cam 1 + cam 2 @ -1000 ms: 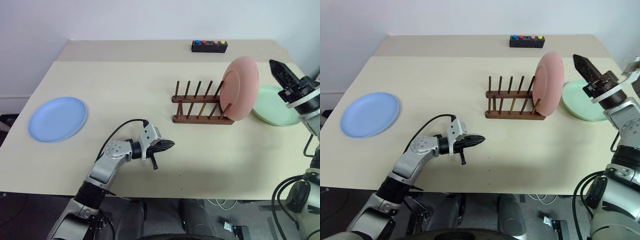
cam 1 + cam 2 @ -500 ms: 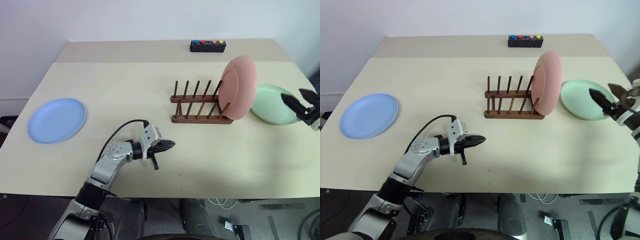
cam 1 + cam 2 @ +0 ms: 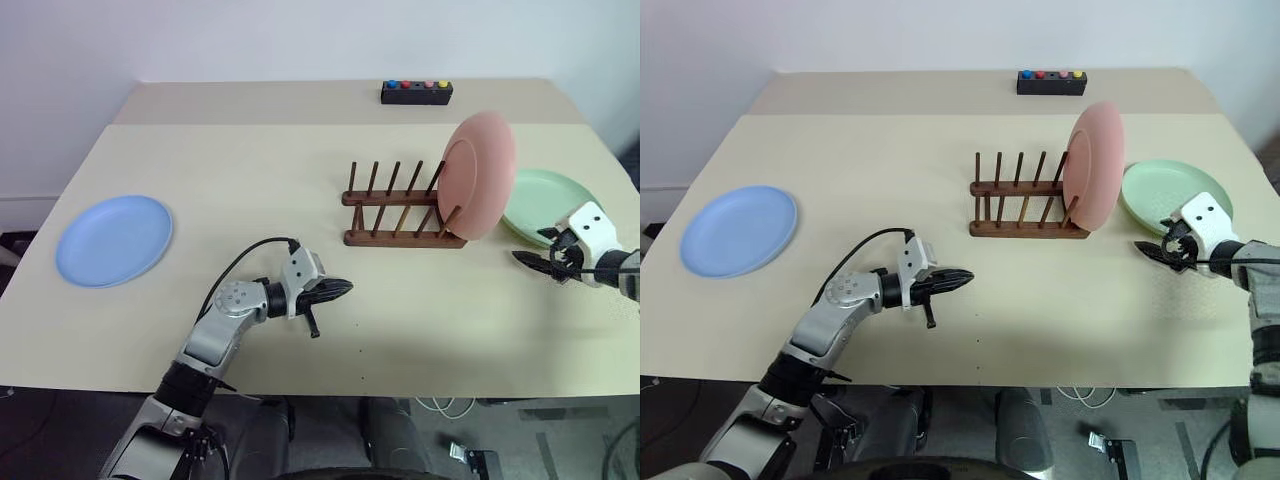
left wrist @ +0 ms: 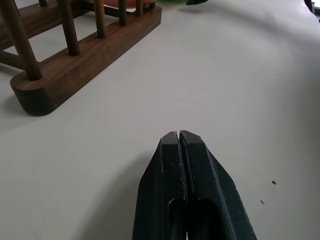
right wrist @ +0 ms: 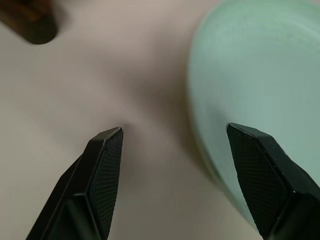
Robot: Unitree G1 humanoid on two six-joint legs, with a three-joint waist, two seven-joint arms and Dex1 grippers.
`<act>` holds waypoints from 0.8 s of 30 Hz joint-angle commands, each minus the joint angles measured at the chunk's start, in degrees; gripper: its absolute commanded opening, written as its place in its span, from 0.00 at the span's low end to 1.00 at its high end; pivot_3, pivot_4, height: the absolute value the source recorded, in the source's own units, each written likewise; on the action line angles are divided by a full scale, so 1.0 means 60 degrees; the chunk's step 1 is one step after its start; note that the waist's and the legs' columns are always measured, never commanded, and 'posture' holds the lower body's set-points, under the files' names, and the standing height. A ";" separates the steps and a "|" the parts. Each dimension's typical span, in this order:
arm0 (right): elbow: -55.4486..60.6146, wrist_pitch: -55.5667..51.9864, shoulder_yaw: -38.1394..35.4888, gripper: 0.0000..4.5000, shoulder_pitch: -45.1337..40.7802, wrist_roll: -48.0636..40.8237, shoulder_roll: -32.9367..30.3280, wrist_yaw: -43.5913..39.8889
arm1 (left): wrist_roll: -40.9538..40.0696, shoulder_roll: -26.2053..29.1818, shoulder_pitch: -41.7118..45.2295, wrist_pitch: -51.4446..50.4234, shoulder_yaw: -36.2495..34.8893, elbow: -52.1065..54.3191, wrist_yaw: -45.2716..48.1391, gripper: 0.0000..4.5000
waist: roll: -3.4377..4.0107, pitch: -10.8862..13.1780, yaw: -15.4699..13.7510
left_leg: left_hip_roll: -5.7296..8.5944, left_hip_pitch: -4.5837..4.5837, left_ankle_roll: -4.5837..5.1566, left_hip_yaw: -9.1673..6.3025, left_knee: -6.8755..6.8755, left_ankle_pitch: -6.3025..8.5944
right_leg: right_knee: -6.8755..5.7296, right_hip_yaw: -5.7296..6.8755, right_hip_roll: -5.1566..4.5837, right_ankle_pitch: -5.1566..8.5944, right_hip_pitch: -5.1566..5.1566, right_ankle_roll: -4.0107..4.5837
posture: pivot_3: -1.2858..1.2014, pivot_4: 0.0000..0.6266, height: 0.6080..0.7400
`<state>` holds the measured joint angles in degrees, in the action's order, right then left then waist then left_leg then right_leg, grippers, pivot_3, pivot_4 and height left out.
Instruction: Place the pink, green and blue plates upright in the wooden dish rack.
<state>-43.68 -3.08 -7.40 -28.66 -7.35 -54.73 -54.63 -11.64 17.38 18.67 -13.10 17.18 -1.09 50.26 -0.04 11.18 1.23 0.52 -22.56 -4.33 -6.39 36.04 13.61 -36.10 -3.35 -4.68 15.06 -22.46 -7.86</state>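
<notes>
At frame right, the right gripper (image 3: 1160,249) gaped empty beside the matte mint-green plate (image 3: 1170,195); the left gripper (image 4: 179,137) was pinched closed, empty.

Dark smooth wooden dish rack (image 3: 400,205), matte plates (image 3: 478,175), matte beige table (image 3: 250,170).

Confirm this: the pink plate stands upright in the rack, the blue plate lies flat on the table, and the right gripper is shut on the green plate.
Wrong on the grip. The right gripper is open, one finger over the green plate; the right wrist view shows it. The pink plate stands upright in the rack, and the blue plate lies flat on the table.
</notes>
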 commanded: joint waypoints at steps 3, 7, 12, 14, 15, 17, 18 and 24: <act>-0.1165 0.0277 0.0151 0.74 -0.0875 0.0322 -0.0008 -0.0171 | 0.0016 0.0033 -0.0074 0.0094 -0.0073 0.0373 -0.0101 0.00 | 0.0000 0.0000 -0.0008 | 0.0000 0.0000 0.0000 -0.0001 -0.0002 0.0000 | 0.0000 0.0000 0.0000 0.0000 0.0001 0.0000 | 0.52 0.24 0.96; -0.1792 0.0222 0.0282 0.74 -0.1316 0.0471 0.0034 -0.0349 | -0.0007 0.0060 -0.0162 0.0070 -0.0091 0.0464 -0.0167 0.00 | 0.0000 0.0000 -0.0010 | 0.0001 0.0000 0.0000 -0.0001 -0.0001 0.0000 | 0.0001 0.0000 0.0000 0.0000 0.0003 -0.0001 | 0.52 0.24 0.96; -0.2073 0.0348 0.0346 0.24 -0.1417 0.0595 0.0100 -0.0384 | -0.0010 0.0054 -0.0140 0.0081 -0.0087 0.0441 -0.0177 0.00 | 0.0001 -0.0001 -0.0010 | 0.0001 0.0001 0.0000 -0.0001 -0.0001 0.0000 | 0.0000 0.0000 0.0000 0.0000 0.0003 -0.0001 | 0.52 0.24 0.96; -0.2046 0.0391 0.0305 0.02 -0.1382 0.0602 0.0125 -0.0361 | -0.0014 0.0056 -0.0124 0.0091 -0.0088 0.0427 -0.0161 0.00 | 0.0002 -0.0001 -0.0008 | 0.0001 0.0001 0.0000 -0.0001 0.0000 0.0000 | 0.0000 0.0000 0.0000 0.0000 0.0003 -0.0001 | 0.52 0.24 0.96; -0.2032 0.0412 0.0282 0.01 -0.1365 0.0601 0.0132 -0.0346 | -0.0018 0.0058 -0.0121 0.0094 -0.0089 0.0428 -0.0153 0.00 | -0.0004 -0.0002 -0.0008 | 0.0001 0.0002 0.0000 -0.0001 0.0001 0.0000 | 0.0000 0.0000 0.0000 -0.0001 0.0005 -0.0002 | 0.52 0.24 0.96; -0.1955 0.0436 0.0134 0.01 -0.1322 0.0543 0.0140 -0.0125 | -0.0033 0.0042 -0.0092 0.0093 -0.0085 0.0402 -0.0131 0.00 | -0.0011 0.0000 -0.0029 | 0.0000 0.0011 -0.0001 -0.0007 0.0001 0.0000 | 0.0001 0.0003 0.0001 0.0000 0.0018 -0.0002 | 0.52 0.24 0.96; -0.1916 0.0449 0.0078 0.01 -0.1301 0.0527 0.0142 -0.0007 | -0.0037 0.0040 -0.0086 0.0098 -0.0086 0.0394 -0.0123 0.00 | -0.0011 0.0000 -0.0031 | 0.0002 0.0009 -0.0001 -0.0006 0.0003 0.0000 | 0.0001 0.0002 0.0000 0.0000 0.0018 -0.0001 | 0.52 0.24 0.96; -0.1117 0.0708 -0.1462 0.01 -0.1506 -0.0541 0.0246 0.1399 | -0.0050 0.0056 -0.0076 0.0099 -0.0100 0.0376 -0.0094 0.00 | -0.0008 0.0000 -0.0027 | 0.0004 0.0008 -0.0001 -0.0005 0.0003 0.0000 | 0.0001 0.0000 -0.0002 0.0000 0.0017 -0.0001 | 0.52 0.24 0.96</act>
<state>-54.26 -0.59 -11.31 -36.64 -7.16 -52.79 -49.29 -11.69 17.75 17.81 -13.12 17.16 -0.24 49.60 -0.09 11.18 1.06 0.55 -22.51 -4.33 -6.42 36.06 13.60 -36.10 -3.35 -4.69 15.06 -22.37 -7.86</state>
